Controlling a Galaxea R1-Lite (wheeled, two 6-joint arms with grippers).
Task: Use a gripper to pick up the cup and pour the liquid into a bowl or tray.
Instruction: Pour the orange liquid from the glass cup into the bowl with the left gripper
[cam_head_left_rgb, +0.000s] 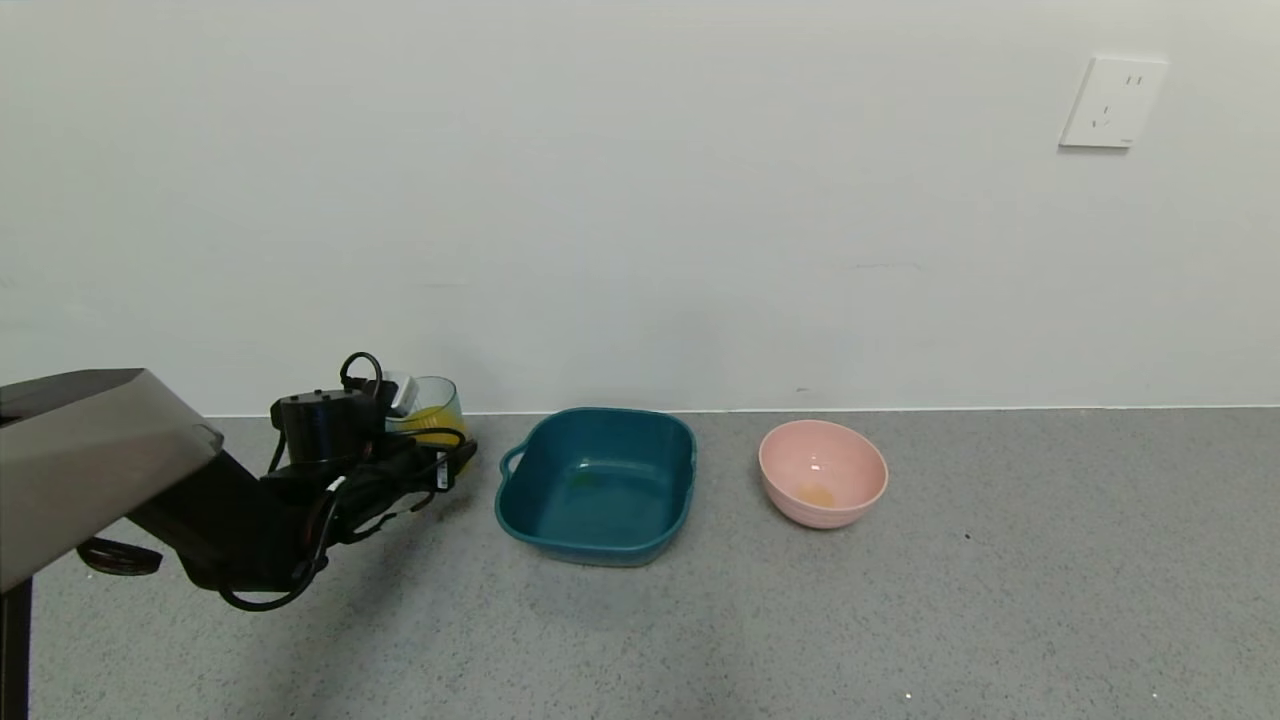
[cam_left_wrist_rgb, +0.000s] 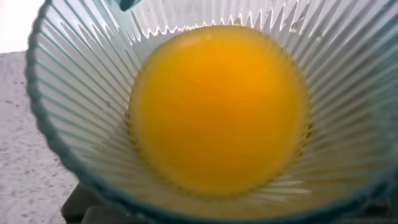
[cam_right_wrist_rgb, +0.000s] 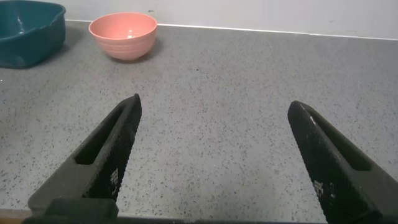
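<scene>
The ribbed pale blue cup (cam_head_left_rgb: 432, 402) is at the far left near the wall, with orange-yellow liquid (cam_head_left_rgb: 432, 420) in it. My left gripper (cam_head_left_rgb: 425, 458) is shut on the cup's lower part, which it hides. In the left wrist view the cup (cam_left_wrist_rgb: 74, 124) fills the picture and I look down onto the liquid (cam_left_wrist_rgb: 217, 106); the fingertips show dark at the bottom edge there. The dark teal tray (cam_head_left_rgb: 600, 547) stands just right of the cup, its loop handle toward it. My right gripper (cam_right_wrist_rgb: 214, 143) is open and empty over bare table top, out of the head view.
A round pink bowl (cam_head_left_rgb: 845, 510) stands right of the tray with a small orange spot in its bottom; it also shows in the right wrist view (cam_right_wrist_rgb: 122, 34), beside the tray (cam_right_wrist_rgb: 28, 37). A white wall runs close behind. A grey machine part (cam_head_left_rgb: 80, 450) fills the left edge.
</scene>
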